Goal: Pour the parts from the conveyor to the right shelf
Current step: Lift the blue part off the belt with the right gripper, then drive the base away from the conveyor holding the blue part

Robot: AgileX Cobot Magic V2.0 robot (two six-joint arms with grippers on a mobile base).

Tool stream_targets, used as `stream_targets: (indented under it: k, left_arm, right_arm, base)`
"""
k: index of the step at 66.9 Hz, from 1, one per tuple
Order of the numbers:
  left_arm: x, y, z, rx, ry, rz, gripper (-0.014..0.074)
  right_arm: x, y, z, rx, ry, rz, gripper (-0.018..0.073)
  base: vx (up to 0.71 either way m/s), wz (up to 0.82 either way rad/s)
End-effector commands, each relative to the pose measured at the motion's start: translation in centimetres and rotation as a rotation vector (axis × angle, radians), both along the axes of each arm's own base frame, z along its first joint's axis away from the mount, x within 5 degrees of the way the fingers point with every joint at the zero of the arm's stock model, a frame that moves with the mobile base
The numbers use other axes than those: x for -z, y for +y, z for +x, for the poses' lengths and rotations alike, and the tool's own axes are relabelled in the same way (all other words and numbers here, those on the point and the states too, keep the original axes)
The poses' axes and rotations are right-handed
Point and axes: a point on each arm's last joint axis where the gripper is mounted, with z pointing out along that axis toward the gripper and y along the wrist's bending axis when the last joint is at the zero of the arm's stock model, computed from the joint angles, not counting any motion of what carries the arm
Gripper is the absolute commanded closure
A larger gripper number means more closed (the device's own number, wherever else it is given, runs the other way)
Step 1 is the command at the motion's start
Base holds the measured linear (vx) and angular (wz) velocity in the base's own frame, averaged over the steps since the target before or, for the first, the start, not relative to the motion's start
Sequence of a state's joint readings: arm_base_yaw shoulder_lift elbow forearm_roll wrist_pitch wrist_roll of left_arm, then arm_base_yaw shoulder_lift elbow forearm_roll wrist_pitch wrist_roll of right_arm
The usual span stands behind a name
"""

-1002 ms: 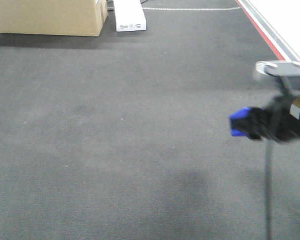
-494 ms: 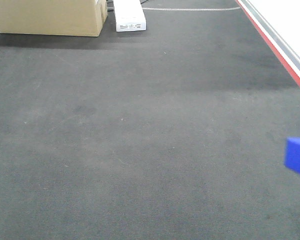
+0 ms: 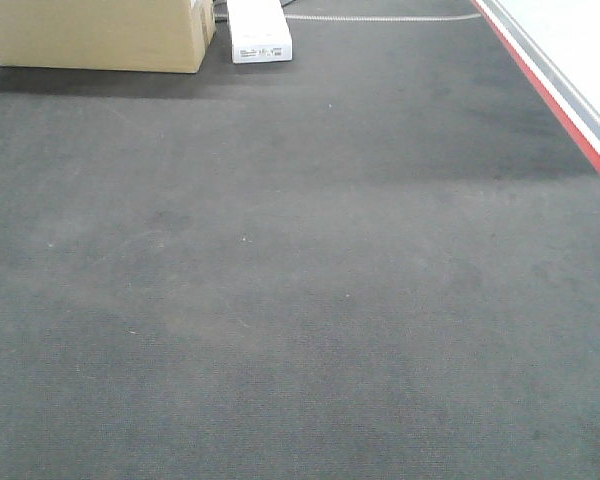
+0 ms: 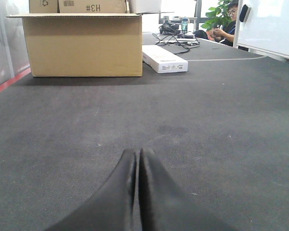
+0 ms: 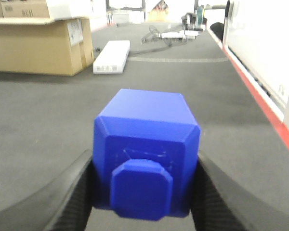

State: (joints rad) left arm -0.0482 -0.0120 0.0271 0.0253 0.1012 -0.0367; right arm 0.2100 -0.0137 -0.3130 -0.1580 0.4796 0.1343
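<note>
I have the blue part (image 5: 147,144) clamped between the fingers of my right gripper (image 5: 143,192), over the conveyor (image 3: 300,300) and its grey felt. My left gripper (image 4: 137,166) is pressed closed on nothing. At the far end a cardboard box (image 4: 94,6) reads "#3H", near a white carton (image 4: 164,60). A red rail (image 3: 545,90) edges the right side.

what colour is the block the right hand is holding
Bright blue; the bevelled plastic block shows best in the right wrist view, held in the right hand.
</note>
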Motion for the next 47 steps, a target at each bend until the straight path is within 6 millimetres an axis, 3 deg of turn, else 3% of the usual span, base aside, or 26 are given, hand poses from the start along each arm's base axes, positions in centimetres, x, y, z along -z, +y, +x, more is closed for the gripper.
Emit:
stream_targets:
  k: [1,47]
  left_arm:
    - [-1.44,-0.04,-0.21,0.008,-0.109,-0.019,0.0603]
    - [-1.44,-0.04,-0.21,0.008,-0.109,-0.019,0.0603]
  right_arm:
    - [-1.78,-0.02,-0.08,0.003,-0.131,-0.03,0.0564]
    - [-1.87,-0.04,-0.08,0.006,-0.142,-0.04,0.0564]
  base:
    - [0.0,0.0]
    - [0.0,0.0]
